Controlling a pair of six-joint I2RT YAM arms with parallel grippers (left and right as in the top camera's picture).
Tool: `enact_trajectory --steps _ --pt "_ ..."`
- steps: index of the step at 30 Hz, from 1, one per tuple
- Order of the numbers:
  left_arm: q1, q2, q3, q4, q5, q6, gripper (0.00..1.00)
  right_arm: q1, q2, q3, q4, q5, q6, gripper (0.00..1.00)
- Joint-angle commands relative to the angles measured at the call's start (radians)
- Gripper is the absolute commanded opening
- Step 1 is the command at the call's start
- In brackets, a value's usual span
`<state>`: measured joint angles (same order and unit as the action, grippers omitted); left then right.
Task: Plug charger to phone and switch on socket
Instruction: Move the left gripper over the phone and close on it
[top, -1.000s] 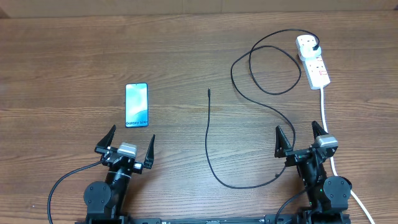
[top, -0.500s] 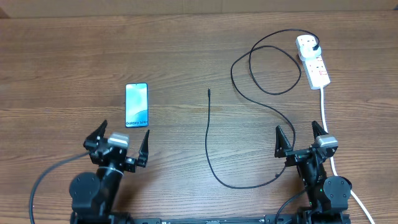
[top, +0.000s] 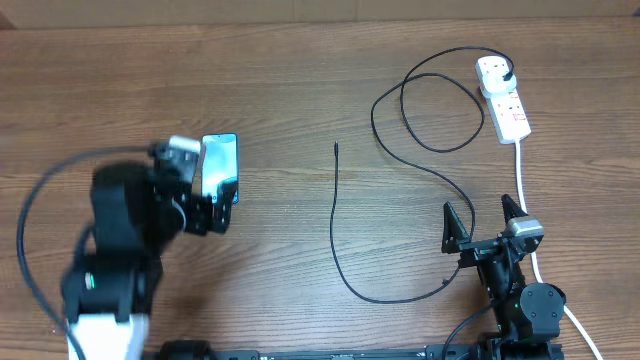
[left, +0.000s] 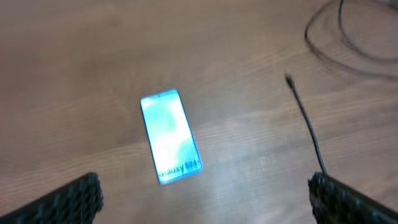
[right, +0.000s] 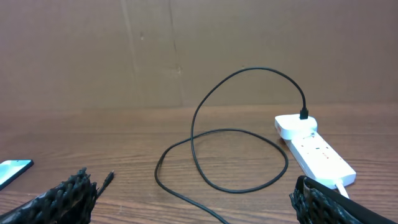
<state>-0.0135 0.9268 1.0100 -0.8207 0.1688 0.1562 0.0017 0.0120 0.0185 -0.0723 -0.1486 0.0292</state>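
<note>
Brown wood tabletop (top: 300, 60) throughout. Far left: left gripper (left: 204, 186) spread wide above phone (left: 171, 137), flat, screen up. Probably best: lower squarely, pinch long edges, avoid skidding. Mid-table: charger (top: 335, 215) tip, loose. Right: right gripper (top: 487, 225) agape, empty; socket (top: 508, 105) beyond.

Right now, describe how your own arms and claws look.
The left arm and right arm are black with rounded joints and trailing black cables. The left claw and right claw each have two pointed, rough-textured black fingers and a grey block behind.
</note>
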Motion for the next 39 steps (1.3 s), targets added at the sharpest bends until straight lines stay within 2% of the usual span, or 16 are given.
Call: enact_trajectory --steps 1,7,9,11,22,26,34,39 --pt "0.004 0.182 0.204 -0.134 0.009 -0.015 1.00 0.006 -0.009 -0.011 0.003 0.010 -0.001 1.00" --pt "0.004 0.468 0.504 -0.408 0.140 -0.014 1.00 0.006 -0.009 -0.011 0.003 0.010 -0.001 1.00" --pt "0.004 0.540 0.569 -0.483 0.201 -0.014 0.99 0.006 -0.009 -0.011 0.003 0.010 -0.001 1.00" --pt "0.004 0.592 0.597 -0.512 0.196 -0.014 1.00 0.006 -0.009 -0.011 0.003 0.010 -0.001 1.00" --pt "0.004 0.776 0.597 -0.469 0.155 -0.031 1.00 0.006 -0.009 -0.011 0.003 0.010 -0.001 1.00" --pt "0.003 0.842 0.597 -0.431 0.045 -0.121 1.00 0.006 -0.009 -0.011 0.003 0.010 -0.001 1.00" --pt "0.003 0.995 0.597 -0.382 -0.169 -0.211 1.00 0.006 -0.009 -0.011 0.003 0.010 -0.001 1.00" --pt "0.004 1.084 0.595 -0.362 -0.210 -0.258 0.99 0.006 -0.009 -0.011 0.003 0.010 -0.001 1.00"
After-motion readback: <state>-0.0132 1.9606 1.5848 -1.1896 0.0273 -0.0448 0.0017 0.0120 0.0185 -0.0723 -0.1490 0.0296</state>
